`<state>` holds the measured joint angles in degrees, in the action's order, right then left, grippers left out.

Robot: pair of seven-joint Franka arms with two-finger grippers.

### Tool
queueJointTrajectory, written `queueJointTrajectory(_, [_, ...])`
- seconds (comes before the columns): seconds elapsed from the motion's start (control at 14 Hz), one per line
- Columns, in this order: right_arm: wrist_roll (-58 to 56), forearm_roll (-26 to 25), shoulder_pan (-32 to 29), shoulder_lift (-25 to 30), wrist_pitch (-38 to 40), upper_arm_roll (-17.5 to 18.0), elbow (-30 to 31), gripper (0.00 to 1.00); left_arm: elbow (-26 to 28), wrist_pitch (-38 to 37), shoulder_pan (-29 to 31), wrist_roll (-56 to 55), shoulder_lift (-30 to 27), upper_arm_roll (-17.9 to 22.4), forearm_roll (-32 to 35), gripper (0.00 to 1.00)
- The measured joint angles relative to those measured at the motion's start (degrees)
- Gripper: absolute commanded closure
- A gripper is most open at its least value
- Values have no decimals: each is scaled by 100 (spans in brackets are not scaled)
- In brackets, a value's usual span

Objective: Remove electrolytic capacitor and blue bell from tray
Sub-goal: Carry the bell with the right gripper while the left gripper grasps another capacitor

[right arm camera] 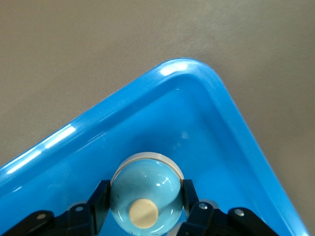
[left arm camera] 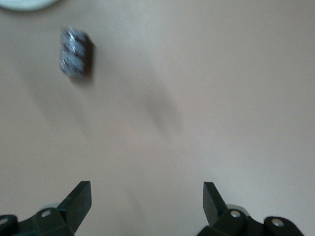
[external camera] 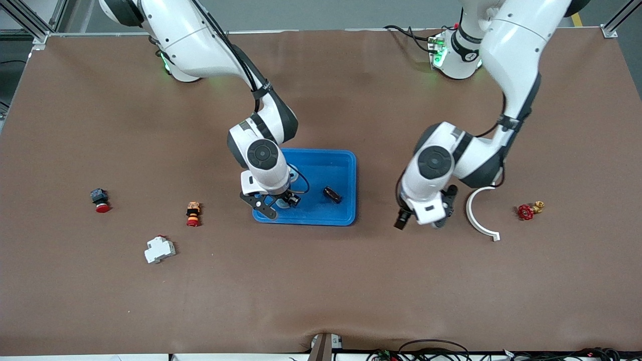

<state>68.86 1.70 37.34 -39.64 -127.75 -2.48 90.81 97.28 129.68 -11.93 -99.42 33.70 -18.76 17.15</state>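
Observation:
A shiny domed bell point(right arm camera: 145, 194) with a cream button on top sits in the blue tray point(external camera: 346, 165), in the corner nearest the right arm's end. My right gripper point(external camera: 278, 203) is shut on the bell, one finger on each side, as the right wrist view point(right arm camera: 145, 196) shows. A small black part that looks like the capacitor point(external camera: 332, 194) lies in the tray. My left gripper point(external camera: 425, 216) is open and empty over bare table between the tray and a white arc; its fingers stand wide apart in the left wrist view point(left arm camera: 147, 189).
A small dark cylinder with silvery bands point(left arm camera: 75, 52) lies on the table ahead of the left gripper. A white arc point(external camera: 476, 220) and a red valve point(external camera: 526, 210) lie toward the left arm's end. Two red buttons point(external camera: 100, 199) point(external camera: 193, 213) and a white breaker point(external camera: 159, 249) lie toward the right arm's end.

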Motion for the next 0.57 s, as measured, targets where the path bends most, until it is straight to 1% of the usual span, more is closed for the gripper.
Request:
queueJointTrajectory(0.14, [-154,-209,-1,27,795,-18,-418,100,-53,198,-271,-109,64,-3,0,0])
queueJointTrajectory(0.29, [-647,-350,-30,121,1149,-79,-535,100,-119,591,-431,-210,193,-4,0,0])
queueJointTrajectory(0.43, [-1281,-396,-203,315,1249,-144,-446,100,-362,744,-644,-228,431,-9,0,1])
queueJointTrajectory(0.57, [-2002,-400,-527,644,1261,-177,-140,100,-811,764,-976,-427,794,-11,0,4])
